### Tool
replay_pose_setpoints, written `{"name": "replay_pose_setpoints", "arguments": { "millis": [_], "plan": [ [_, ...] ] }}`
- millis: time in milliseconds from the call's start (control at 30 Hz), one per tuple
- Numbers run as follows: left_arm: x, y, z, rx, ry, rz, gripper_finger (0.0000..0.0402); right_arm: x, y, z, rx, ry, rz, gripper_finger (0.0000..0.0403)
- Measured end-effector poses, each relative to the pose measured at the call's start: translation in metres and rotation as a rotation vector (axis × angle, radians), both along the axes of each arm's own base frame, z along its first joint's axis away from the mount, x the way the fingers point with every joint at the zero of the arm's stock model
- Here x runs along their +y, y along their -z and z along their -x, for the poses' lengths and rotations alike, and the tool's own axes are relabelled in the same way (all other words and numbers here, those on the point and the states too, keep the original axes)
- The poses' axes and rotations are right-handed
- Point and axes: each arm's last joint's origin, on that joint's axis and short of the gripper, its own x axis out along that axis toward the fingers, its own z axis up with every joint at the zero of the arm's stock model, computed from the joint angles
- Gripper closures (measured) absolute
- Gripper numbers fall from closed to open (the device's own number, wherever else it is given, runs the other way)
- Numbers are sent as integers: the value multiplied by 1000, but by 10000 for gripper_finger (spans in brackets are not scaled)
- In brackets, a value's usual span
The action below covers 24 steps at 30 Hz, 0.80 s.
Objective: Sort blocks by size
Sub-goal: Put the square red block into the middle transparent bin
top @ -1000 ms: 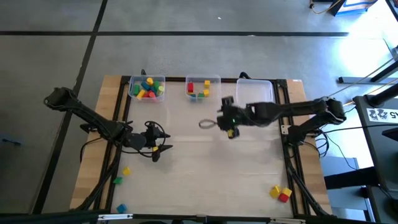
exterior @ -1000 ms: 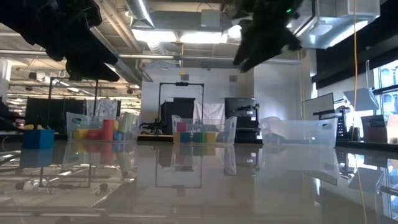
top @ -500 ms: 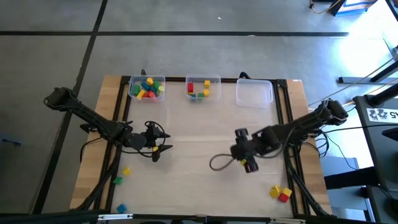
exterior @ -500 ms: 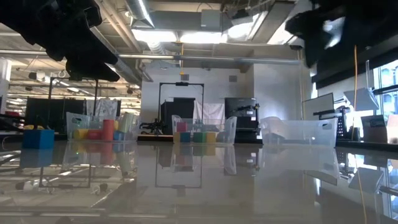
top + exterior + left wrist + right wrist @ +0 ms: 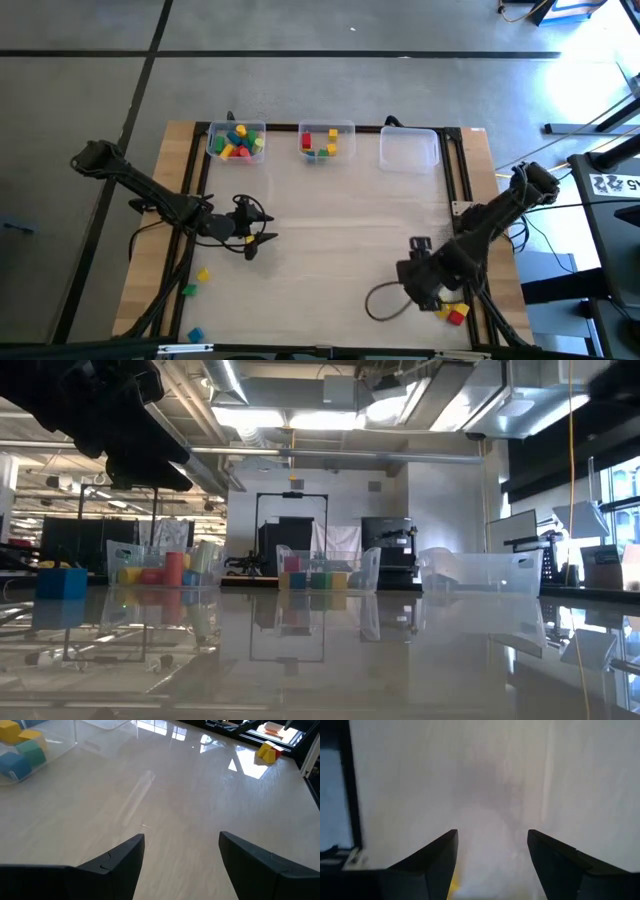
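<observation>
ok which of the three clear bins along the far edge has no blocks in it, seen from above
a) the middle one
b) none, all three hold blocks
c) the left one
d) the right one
d: in the high view the right bin shows only its clear bottom, while the left bin and the middle bin each hold coloured blocks.

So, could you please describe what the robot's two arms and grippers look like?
Both arms are dark, slim and jointed, with black cables trailing along them. The left gripper and the right gripper each end in two flat, dark, wedge-shaped fingers. A cable forms a loop beside the right gripper in the high view, where a small yellow mark shows.
</observation>
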Motion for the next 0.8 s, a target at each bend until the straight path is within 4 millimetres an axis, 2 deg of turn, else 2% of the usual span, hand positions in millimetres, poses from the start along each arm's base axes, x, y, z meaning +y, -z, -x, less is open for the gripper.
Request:
{"name": "replay_pose_setpoints", "arguments": {
  "millis": [433,633,800],
  "plan": [
    [0,0,0,1,10,-20,149,55,24,41,153,40,-17,160],
    [0,0,0,-5,1,0,149,81,33,65,304,104,-103,160],
    [0,0,0,-5,-1,4,149,100,39,80,342,217,-153,160]
  ]
}}
